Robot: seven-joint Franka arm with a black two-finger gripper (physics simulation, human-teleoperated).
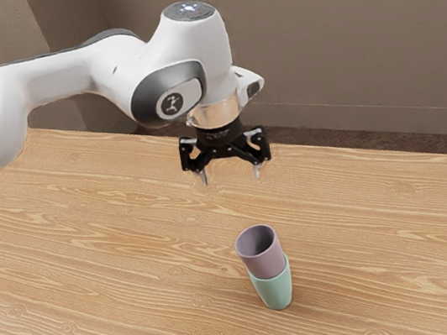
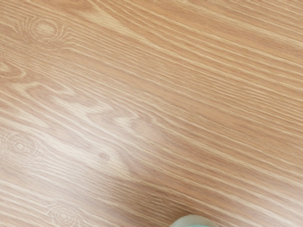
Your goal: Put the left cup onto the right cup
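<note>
The jaws hang spread wide with nothing between them, well above the tabletop [image 1: 90, 239] and pointing straight down. I judge that they are open and raised because the carrying is over: neither finger is near a cup, so the stack can stand without being nudged.

Nearer the camera than the jaws, and well apart from them, stand the 2 cups. The purple cup [image 1: 260, 251] sits nested in the mouth of the green cup [image 1: 274, 289], which rests upright on the wood. The purple cup leans slightly toward the exterior view's left, probably because it is wedged against the green rim and not seated flat. As it stands free and unsupported, the placing looks done. The lean is the only thing that might let it tip.

The exterior view gives the white arm [image 1: 64, 74], the spread of the jaws and the whole stack. The wrist view gives none of that. It looks down on bare wood grain [image 2: 142, 94] directly under the hand, plus 1 pale green curved sliver [image 2: 193, 221], most likely a cup rim, though I cannot tell which cup's.
</note>
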